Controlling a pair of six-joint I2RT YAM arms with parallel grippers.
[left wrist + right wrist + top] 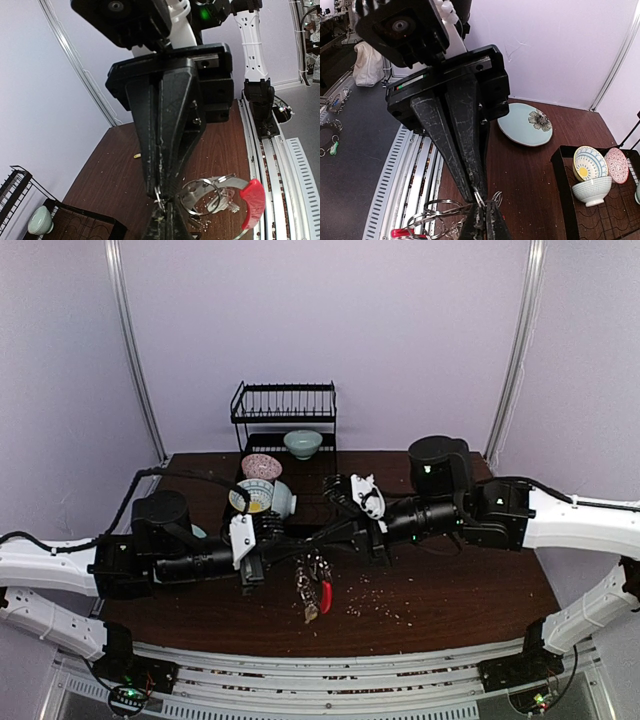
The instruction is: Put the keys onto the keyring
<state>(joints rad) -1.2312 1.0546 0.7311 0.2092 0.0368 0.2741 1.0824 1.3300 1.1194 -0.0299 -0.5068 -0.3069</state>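
Both arms meet over the middle of the table. The keyring [312, 585], a cluster of thin metal rings [200, 197] with a red clip [254, 201], hangs between them above the wood. Silvery keys [227, 205] dangle in the bunch. My left gripper [159, 192] is shut, pinching a thin ring wire at its tips. My right gripper [478, 196] is shut tip to tip against it on the same small ring. In the right wrist view the other rings [437, 210] and the red clip [402, 232] hang to the left of the jaws.
A black dish rack [285, 415] with a pale bowl [302, 443] stands at the back. Patterned bowls [592, 175] sit in its black tray [562, 190]. A teal flowered plate [525, 125] lies on the table at the left. Crumbs dot the wood, and metal rails [330, 675] run along the near edge.
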